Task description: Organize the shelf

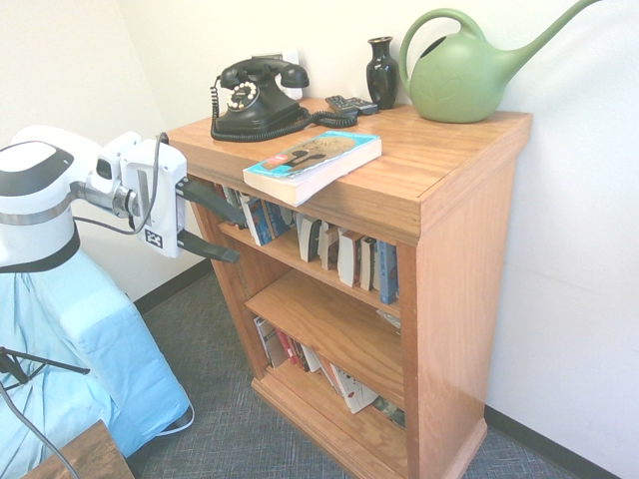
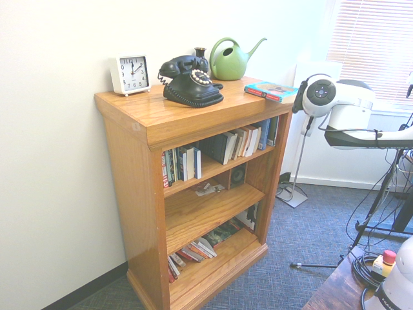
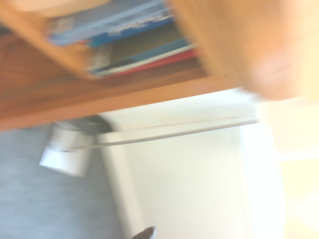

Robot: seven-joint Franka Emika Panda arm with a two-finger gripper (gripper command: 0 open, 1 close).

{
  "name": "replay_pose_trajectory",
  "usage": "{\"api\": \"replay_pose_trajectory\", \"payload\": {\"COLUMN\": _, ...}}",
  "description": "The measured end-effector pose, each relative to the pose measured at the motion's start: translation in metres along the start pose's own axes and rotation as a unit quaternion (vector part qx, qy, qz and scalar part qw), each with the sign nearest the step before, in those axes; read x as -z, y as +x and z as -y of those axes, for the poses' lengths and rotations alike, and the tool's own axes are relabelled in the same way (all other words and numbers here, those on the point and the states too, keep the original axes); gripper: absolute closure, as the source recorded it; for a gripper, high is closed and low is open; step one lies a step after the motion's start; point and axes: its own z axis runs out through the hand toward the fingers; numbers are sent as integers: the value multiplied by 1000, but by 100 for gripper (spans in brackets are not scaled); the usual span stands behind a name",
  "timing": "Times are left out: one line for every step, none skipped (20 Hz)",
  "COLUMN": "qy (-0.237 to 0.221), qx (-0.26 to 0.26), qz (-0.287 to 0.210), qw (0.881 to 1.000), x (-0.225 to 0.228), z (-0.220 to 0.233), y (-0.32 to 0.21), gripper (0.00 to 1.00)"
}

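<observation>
Orange-brown wood: the shelf (image 1: 464, 289) stands against a pale wall (image 1: 559, 220) on grey-blue carpet (image 2: 310, 219), three tiers open at the front. Gripper (image 1: 238, 239) in front of it, level with the upper tier; fingers spread apart, released, nothing between them.

On top: black rotary phone (image 1: 262, 100), coiled cord draped beside it; remote (image 1: 351, 105) next to the phone; dark vase (image 1: 381, 73); green watering can (image 1: 461, 78), spout raised; white square clock (image 2: 130, 74). Dial carries black hour numerals; small print beneath the hands, not legible.

One book (image 1: 315, 165) lies flat at the front edge, jutting slightly past it. Cover blue around a brown picture; spine red and blue with pale lettering, too small to read.

Upper tier: books (image 2: 242, 141) in a row, several leaning. In the wrist view a blue spine (image 3: 132, 34) bears white letters, blurred past reading. Middle tier: a few flat items (image 2: 208, 188) toward the back, markings unclear. Bottom tier: books (image 2: 193, 250) slumped at a slant, titles unreadable.

Arm base (image 2: 395, 294), white: dark capitals beginning "FRAN".
</observation>
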Motion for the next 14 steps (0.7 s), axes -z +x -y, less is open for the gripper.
{"api": "replay_pose_trajectory", "payload": {"qy": -8, "qx": 8, "qz": -10, "qw": 1000, "x": 1, "z": 2, "y": 2, "gripper": 0}}
{"api": "replay_pose_trajectory", "payload": {"qy": -14, "qx": 16, "qz": -20, "qw": 1000, "x": 2, "z": 4, "y": 5, "gripper": 0}}
{"api": "replay_pose_trajectory", "payload": {"qy": -17, "qx": 22, "qz": -29, "qw": 999, "x": 2, "z": 7, "y": 9, "gripper": 0}}
{"api": "replay_pose_trajectory", "payload": {"qy": -17, "qx": 28, "qz": -37, "qw": 999, "x": 2, "z": 10, "y": 12, "gripper": 0}}
{"api": "replay_pose_trajectory", "payload": {"qy": -16, "qx": 31, "qz": -45, "qw": 998, "x": 2, "z": 14, "y": 16, "gripper": 0}}
{"api": "replay_pose_trajectory", "payload": {"qy": -14, "qx": 35, "qz": -51, "qw": 998, "x": 1, "z": 18, "y": 19, "gripper": 0}}
{"api": "replay_pose_trajectory", "payload": {"qy": -8, "qx": 38, "qz": -58, "qw": 998, "x": 0, "z": 23, "y": 23, "gripper": 0}}
{"api": "replay_pose_trajectory", "payload": {"qy": 1, "qx": 41, "qz": -65, "qw": 997, "x": -2, "z": 27, "y": 27, "gripper": 0}}
{"api": "replay_pose_trajectory", "payload": {"qy": 10, "qx": 43, "qz": -72, "qw": 996, "x": -5, "z": 30, "y": 30, "gripper": 0}}
{"api": "replay_pose_trajectory", "payload": {"qy": 18, "qx": 44, "qz": -78, "qw": 996, "x": -7, "z": 32, "y": 34, "gripper": 0}}
{"api": "replay_pose_trajectory", "payload": {"qy": 26, "qx": 44, "qz": -83, "qw": 995, "x": -10, "z": 34, "y": 37, "gripper": 0}}
{"api": "replay_pose_trajectory", "payload": {"qy": 31, "qx": 43, "qz": -87, "qw": 995, "x": -12, "z": 34, "y": 40, "gripper": 0}}
{"api": "replay_pose_trajectory", "payload": {"qy": 32, "qx": 42, "qz": -87, "qw": 995, "x": -15, "z": 35, "y": 43, "gripper": 0}}
{"api": "replay_pose_trajectory", "payload": {"qy": 33, "qx": 43, "qz": -88, "qw": 995, "x": -16, "z": 36, "y": 44, "gripper": 0}}
